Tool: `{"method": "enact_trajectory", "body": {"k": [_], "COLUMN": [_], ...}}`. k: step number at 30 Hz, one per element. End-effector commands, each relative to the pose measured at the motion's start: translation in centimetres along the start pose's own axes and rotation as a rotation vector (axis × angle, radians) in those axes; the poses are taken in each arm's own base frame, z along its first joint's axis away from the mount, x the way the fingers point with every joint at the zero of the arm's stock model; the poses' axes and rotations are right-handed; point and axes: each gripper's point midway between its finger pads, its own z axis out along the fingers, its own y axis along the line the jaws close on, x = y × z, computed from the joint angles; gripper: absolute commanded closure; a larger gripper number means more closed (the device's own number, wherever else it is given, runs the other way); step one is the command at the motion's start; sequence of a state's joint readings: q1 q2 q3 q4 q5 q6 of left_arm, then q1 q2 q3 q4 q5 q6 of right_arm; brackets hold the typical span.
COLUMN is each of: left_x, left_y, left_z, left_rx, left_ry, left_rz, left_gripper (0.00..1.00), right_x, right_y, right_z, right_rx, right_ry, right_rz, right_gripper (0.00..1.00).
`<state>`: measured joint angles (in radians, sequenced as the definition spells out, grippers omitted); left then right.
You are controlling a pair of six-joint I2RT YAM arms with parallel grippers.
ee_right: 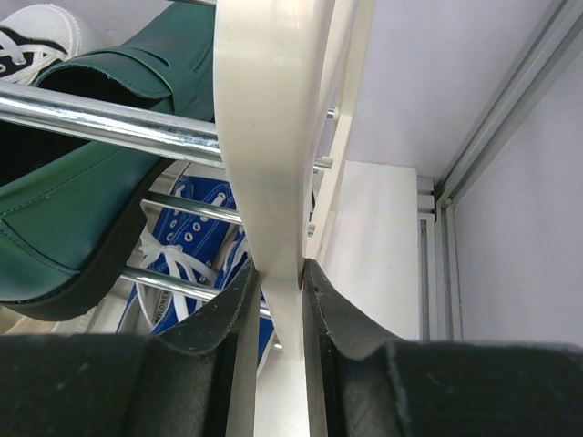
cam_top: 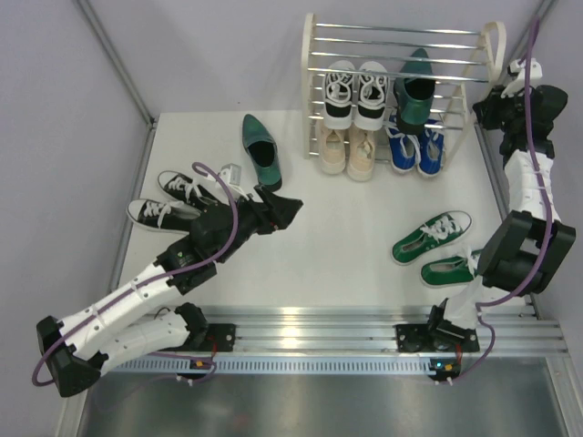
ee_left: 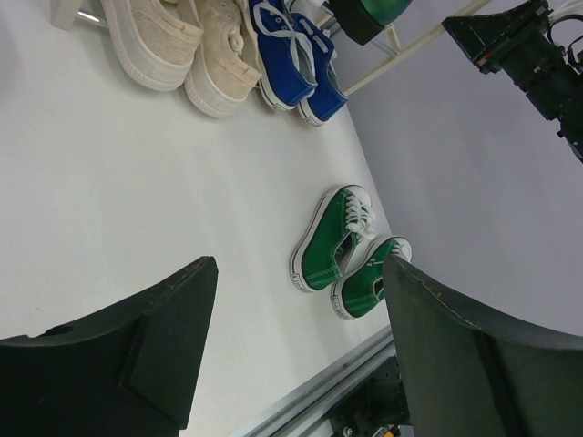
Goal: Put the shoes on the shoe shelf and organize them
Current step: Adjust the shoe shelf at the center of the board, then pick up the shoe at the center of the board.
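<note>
While the right end effector clamps the cream arched side frame of the chrome-barred shoe shelf at the far right, its fingers almost together on that frame, the left end effector hangs wide open and empty over the white table. One glossy dark green pointed dress shoe sits on the shelf beside a black-and-white sneaker pair. Its mate lies on the table left of the shelf. Beige lace-ups and blue sneakers stand at the shelf's foot. Green sneakers lie near right, and another black-and-white pair lies left.
</note>
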<state>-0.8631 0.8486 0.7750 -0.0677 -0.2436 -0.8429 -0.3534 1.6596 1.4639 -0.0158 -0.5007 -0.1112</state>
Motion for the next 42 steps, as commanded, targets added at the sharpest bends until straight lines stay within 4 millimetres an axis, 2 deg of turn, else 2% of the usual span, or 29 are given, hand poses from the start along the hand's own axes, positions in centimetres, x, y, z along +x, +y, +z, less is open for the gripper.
{"method": "enact_trajectory", "body": {"k": [1, 2, 3, 5, 6, 9, 11, 12, 13, 14, 15, 16, 17, 18, 19, 20, 21, 22, 23, 24, 25, 27, 28, 30, 31, 34, 40, 42], "left_x": [-1.9, -1.9, -1.9, -1.8, -2.1, -2.5, -2.6, -3.2, -2.5, -3.9, -4.3, -3.9, -5.5, -7.4, -7.6, -9.3, -10.3, -9.6, -9.7, -11.2, -10.6, -11.1, -10.3, -10.0, -9.2, -8.6, -8.2, -8.7], "left_y": [-1.6, -1.4, -1.3, -0.9, -0.6, 0.2, 0.7, 1.6, 2.2, 4.0, 5.0, 5.9, 6.2, 7.7, 8.8, 8.6, 10.1, 12.2, 13.4, 14.1, 16.1, 17.8, 19.6, 21.6, 23.1, 25.6, 27.7, 28.0], "left_z": [-0.3, -0.3, -0.2, 0.1, 0.3, 1.4, 2.8, 3.4, 3.9, 5.0, 5.5, 6.2, 6.6, 6.9, 7.6, 8.1, 8.4, 9.5, 9.6, 9.9, 10.8, 11.4, 12.0, 12.5, 13.1, 14.2, 17.2, 17.8], "left_rx": [0.05, 0.045, 0.038, 0.013, -0.015, -0.07, -0.109, -0.141, -0.165, -0.221, -0.249, -0.262, -0.266, -0.299, -0.325, -0.329, -0.374, -0.434, -0.48, -0.514, -0.574, -0.623, -0.663, -0.704, -0.729, -0.757, -0.723, -0.719], "left_ry": [-0.058, -0.062, -0.06, -0.061, -0.068, -0.07, -0.056, -0.062, -0.012, -0.018, -0.006, 0.046, 0.022, -0.017, -0.005, -0.027, -0.037, 0.002, 0.025, 0.009, 0.039, 0.059, 0.089, 0.109, 0.14, 0.171, 0.174, 0.16], "left_rz": [-0.02, -0.019, -0.016, -0.004, 0.001, 0.007, -0.014, -0.033, -0.074, -0.11, -0.137, -0.168, -0.18, -0.193, -0.177, -0.173, -0.179, -0.183, -0.186, -0.179, -0.176, -0.127, -0.115, -0.097, -0.084, -0.066, -0.023, -0.022], "left_gripper": [0.21, 0.21, 0.21, 0.21, 0.21, 0.21, 0.21, 0.2, 0.2, 0.2, 0.2, 0.19, 0.19, 0.19, 0.19, 0.19, 0.2, 0.21, 0.22, 0.27, 0.28, 0.29, 0.31, 0.32, 0.34, 0.37, 0.38, 0.37], "right_x": [-4.8, -5.1, -5.3, -5.9, -6.6, -7.2, -7.1, -7.4, -6.3, -6.3, -5.6, -4.0, -4.2, -2.8, -1.1, -0.3, 0.7, 1.7, 3.2, 4.0, 4.7, 6.5, 7.0, 8.1, 8.3, 8.8, 9.2, 9.4], "right_y": [1.6, 1.7, 1.7, 1.6, 1.6, 1.5, 1.6, 2.0, 2.4, 2.9, 3.9, 4.8, 5.7, 7.0, 8.2, 8.8, 10.6, 11.4, 12.2, 12.9, 13.3, 14.0, 14.2, 15.0, 15.3, 16.0, 17.6, 18.1], "right_z": [-2.3, -2.7, -3.1, -3.8, -4.7, -6.4, -7.4, -8.3, -8.9, -10.0, -10.6, -11.5, -12.9, -13.4, -14.4, -15.0, -16.2, -16.8, -17.7, -18.3, -18.7, -19.7, -20.0, -20.8, -20.9, -21.3, -21.5, -21.7], "right_rx": [-0.024, -0.025, -0.022, -0.001, 0.021, 0.046, 0.05, 0.043, 0.03, 0.017, -0.034, -0.074, -0.096, -0.167, -0.218, -0.254, -0.324, -0.366, -0.411, -0.44, -0.457, -0.491, -0.501, -0.539, -0.55, -0.589, -0.662, -0.681], "right_ry": [-0.088, -0.087, -0.092, -0.104, -0.118, -0.107, -0.082, -0.072, -0.02, -0.008, 0.009, 0.064, 0.055, 0.072, 0.115, 0.119, 0.12, 0.14, 0.178, 0.19, 0.206, 0.241, 0.251, 0.26, 0.259, 0.256, 0.253, 0.255], "right_rz": [-0.041, -0.04, -0.044, -0.056, -0.068, -0.098, -0.141, -0.16, -0.155, -0.206, -0.224, -0.222, -0.29, -0.302, -0.307, -0.361, -0.363, -0.372, -0.384, -0.381, -0.385, -0.394, -0.394, -0.399, -0.4, -0.382, -0.36, -0.367], "right_gripper": [0.82, 0.74, 0.59, 0.42, 0.28, 0.15, 0.11, 0.09, 0.08, 0.07, 0.07, 0.07, 0.07, 0.07, 0.07, 0.07, 0.07, 0.07, 0.08, 0.08, 0.09, 0.09, 0.09, 0.09, 0.09, 0.1, 0.12, 0.12]}}
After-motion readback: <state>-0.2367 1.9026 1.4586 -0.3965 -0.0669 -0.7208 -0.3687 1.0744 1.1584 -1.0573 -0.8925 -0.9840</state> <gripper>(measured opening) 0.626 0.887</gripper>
